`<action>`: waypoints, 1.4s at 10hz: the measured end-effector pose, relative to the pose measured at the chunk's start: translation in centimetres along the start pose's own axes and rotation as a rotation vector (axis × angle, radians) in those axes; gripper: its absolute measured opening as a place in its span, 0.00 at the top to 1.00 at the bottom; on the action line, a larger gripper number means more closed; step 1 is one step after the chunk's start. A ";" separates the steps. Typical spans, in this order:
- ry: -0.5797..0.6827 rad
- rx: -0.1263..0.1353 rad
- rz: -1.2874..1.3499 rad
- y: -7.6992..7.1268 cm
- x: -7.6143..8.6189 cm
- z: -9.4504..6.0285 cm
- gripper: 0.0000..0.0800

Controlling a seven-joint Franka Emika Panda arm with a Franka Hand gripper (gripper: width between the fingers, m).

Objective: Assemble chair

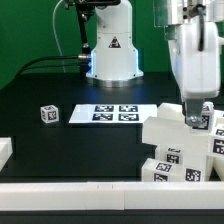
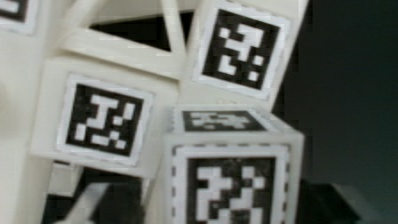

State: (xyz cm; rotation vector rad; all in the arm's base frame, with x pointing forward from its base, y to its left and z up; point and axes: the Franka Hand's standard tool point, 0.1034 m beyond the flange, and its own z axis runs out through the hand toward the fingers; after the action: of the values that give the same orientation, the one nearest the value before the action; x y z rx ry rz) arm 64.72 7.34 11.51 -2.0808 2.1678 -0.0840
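Reaching down with the pincer (image 1: 197, 112) onto the heap of chair parts (image 1: 175, 152) at the exterior view's right, by the front edge of the black surface (image 1: 70, 150). The fingers are apart. Seems early to midway: panels and a tagged block (image 2: 228, 175) bunched close, crowding the wrist view, yet no recognisable chair standing. Left to fetch: one small tagged cube (image 1: 48, 113) lying well apart, beside the marker board (image 1: 101, 114).
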 end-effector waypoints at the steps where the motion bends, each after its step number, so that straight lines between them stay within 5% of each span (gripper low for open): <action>1: 0.001 -0.002 -0.169 -0.3 -0.2 -0.1 0.23; 8: 0.014 -0.016 -0.950 -0.3 -0.2 0.4 0.19; 11: 0.015 -0.015 -0.968 -0.3 -0.1 0.4 0.22; 13: 0.016 -0.014 -0.916 -0.4 -0.1 0.4 0.63; 14: 0.018 -0.014 -0.833 -0.4 0.1 0.4 0.63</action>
State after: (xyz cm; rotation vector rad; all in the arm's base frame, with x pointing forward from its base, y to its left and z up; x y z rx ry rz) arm 65.14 7.25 11.14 -2.8276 1.1631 -0.1658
